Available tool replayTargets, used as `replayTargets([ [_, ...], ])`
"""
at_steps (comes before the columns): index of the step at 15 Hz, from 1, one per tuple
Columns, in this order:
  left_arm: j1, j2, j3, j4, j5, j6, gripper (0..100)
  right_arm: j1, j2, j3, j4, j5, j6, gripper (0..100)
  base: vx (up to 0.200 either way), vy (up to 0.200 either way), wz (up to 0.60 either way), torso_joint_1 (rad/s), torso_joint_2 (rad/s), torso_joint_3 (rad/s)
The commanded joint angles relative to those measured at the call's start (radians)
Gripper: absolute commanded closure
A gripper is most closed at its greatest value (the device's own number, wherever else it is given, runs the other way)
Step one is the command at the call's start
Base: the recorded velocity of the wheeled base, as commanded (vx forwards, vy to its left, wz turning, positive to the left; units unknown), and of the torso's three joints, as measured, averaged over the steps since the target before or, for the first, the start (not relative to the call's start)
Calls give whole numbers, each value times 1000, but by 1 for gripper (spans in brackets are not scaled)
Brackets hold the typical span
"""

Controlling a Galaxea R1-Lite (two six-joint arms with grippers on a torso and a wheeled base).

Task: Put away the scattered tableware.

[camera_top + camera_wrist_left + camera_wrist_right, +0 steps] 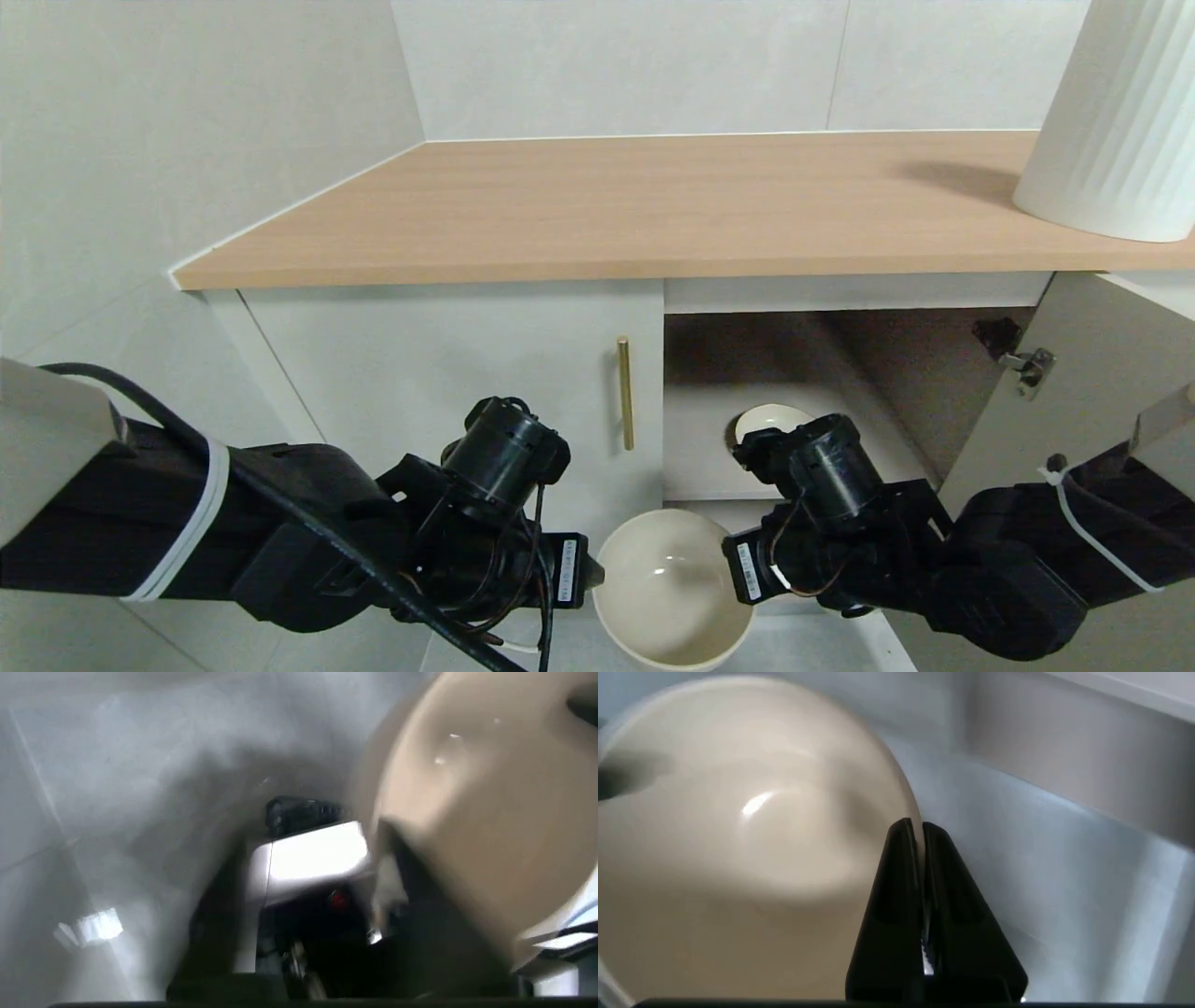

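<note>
Bowl: You are looking at a cream bowl held low in front of the cabinet, its hollow turned up toward the head camera. It hangs well below the table.
Right tool: The right tool is clamped on the bowl's right rim. In the right wrist view its two black fingers stand almost together, with the thin wall of the bowl pinched between them.
Left tool: The left tool meets the bowl's left rim, tip against the edge. It has no hold there; its fingers are open.
Bowl and tools: The bowl spans the gap between the two tools, which face each other from opposite sides of its rim.
Cabinet: The left door is closed, its brass handle upright. The right door is swung open.
Dish: A pale dish sits on the shelf inside the open compartment, partly hidden behind the right arm.
Table: Bare wood runs across the cabinet's top; a white ribbed vase stands at its right end.
</note>
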Motion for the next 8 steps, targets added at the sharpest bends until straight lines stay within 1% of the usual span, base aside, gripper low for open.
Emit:
replayTargets([
  [1,-1,-4,-2,-14,-6,0,0,8,3,-1,-11,17,0,100,0,0,0,0,0,0],
  [5,-1,-6,-2,-14,-6,0,0,6,4,-1,-11,15,-2,100,0,0,0,0,0,0],
  [8,-1,-7,-2,-14,-6,0,0,-12,23,-1,-8,15,-9,100,0,0,0,0,0,0],
])
